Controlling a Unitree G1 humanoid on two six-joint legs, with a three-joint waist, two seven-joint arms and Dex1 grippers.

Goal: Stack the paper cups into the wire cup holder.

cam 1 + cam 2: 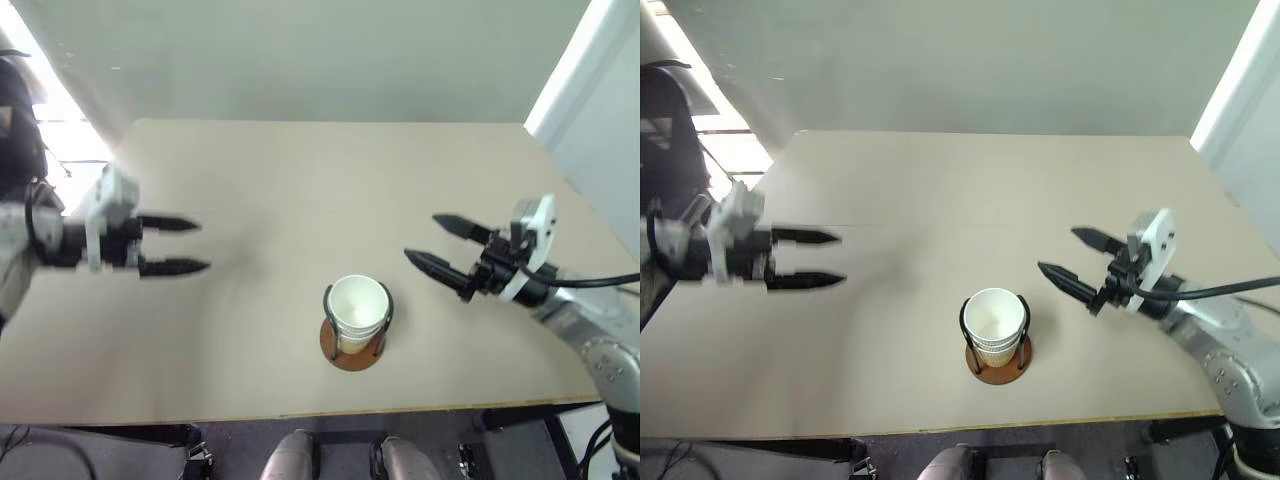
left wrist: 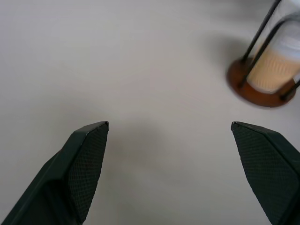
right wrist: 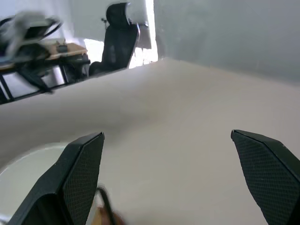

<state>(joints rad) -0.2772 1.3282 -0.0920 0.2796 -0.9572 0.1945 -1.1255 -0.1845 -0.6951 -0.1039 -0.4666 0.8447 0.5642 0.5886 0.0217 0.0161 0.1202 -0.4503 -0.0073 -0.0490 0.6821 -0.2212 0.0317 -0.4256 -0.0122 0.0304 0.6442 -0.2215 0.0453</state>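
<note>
beige table: unmarked paper cups in wire cup holder; both end effectors spread.

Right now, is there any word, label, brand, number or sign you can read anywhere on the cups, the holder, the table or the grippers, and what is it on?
No readable text anywhere.
Paper cups in the wire cup holder: plain tan sides, white inside, no print visible.
Table: bare, no marks.
Left gripper and right gripper: black fingers, white mounts, no lettering visible.
</note>
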